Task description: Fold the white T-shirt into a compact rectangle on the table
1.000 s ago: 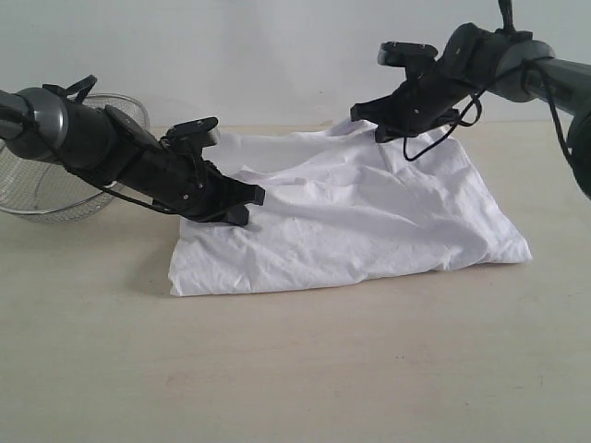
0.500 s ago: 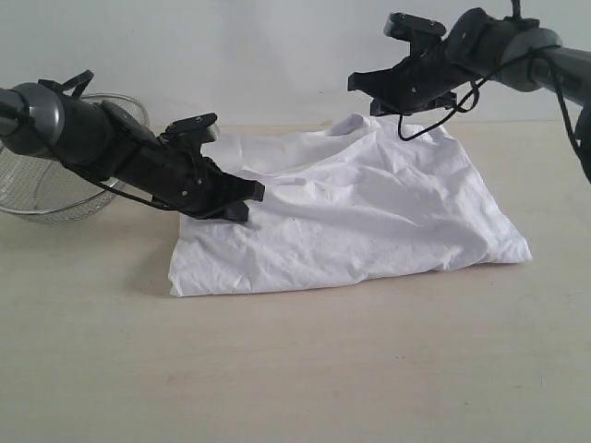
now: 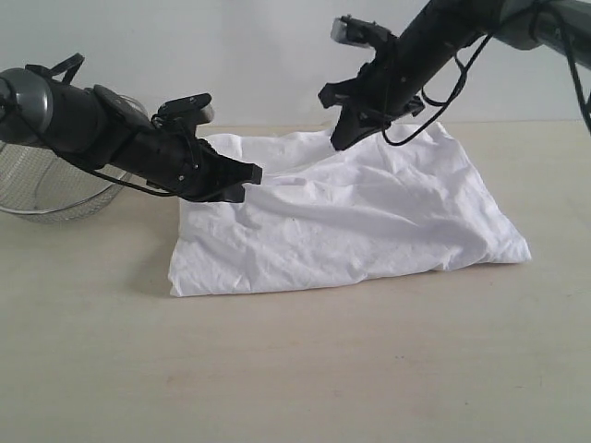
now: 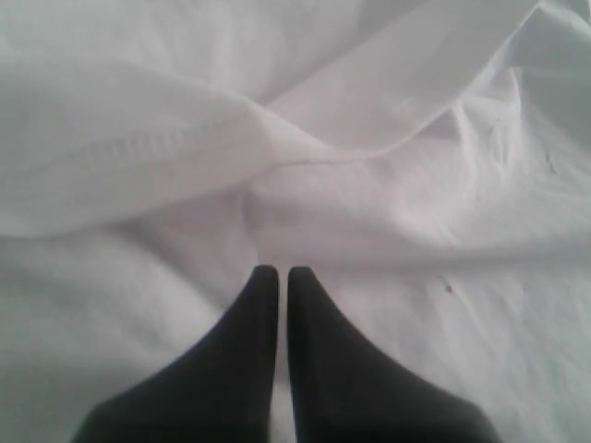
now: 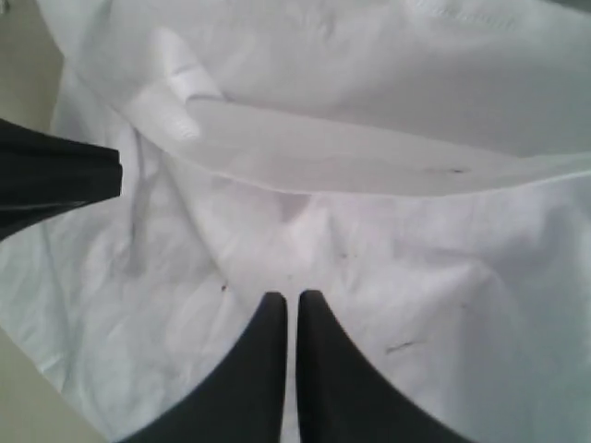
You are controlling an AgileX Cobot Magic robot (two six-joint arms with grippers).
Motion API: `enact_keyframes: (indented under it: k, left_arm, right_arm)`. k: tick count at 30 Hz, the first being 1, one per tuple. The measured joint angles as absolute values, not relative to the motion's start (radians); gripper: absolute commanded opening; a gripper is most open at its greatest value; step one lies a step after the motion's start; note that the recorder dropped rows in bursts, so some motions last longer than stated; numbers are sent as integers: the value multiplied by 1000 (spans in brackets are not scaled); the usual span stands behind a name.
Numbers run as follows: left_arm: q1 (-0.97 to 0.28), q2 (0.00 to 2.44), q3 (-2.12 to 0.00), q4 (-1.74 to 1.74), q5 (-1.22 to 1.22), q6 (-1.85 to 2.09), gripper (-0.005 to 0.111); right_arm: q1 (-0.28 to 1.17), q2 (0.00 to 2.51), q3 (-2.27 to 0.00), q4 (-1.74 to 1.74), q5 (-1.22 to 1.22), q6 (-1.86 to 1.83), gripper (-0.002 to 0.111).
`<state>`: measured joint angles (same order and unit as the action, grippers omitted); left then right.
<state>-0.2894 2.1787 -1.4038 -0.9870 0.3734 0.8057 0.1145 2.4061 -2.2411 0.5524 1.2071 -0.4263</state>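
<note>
Here, the white T-shirt (image 3: 369, 217) is lying rumpled on the desk (image 3: 295, 369). The left tool (image 3: 253, 173) and right tool (image 3: 338, 140) are both hanging over it, pinched closed, gripping nothing.

Soft, even light fills the exterior view, bright and diffuse; the desk (image 3: 295, 369) carries a faint shadow just left of the white T-shirt (image 3: 369, 221). Both wrist views are hazy: cloth folds look smeared, the shirt nearly washes out, and the dark left hand (image 4: 275, 275) and right hand (image 5: 286, 299) lack sharp edges.
</note>
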Motion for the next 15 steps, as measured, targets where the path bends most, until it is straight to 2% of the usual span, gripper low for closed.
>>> enact_keyframes:
  k: [6,15]
  left_arm:
    - [-289,2179,-1404,-987,373,806,4]
    - [-289,2179,-1404,-987,380,806,4]
  right_arm:
    - [139,2496,-2241,499,1192,-420,0]
    - [152,2574,-2241,503,997,-418,0]
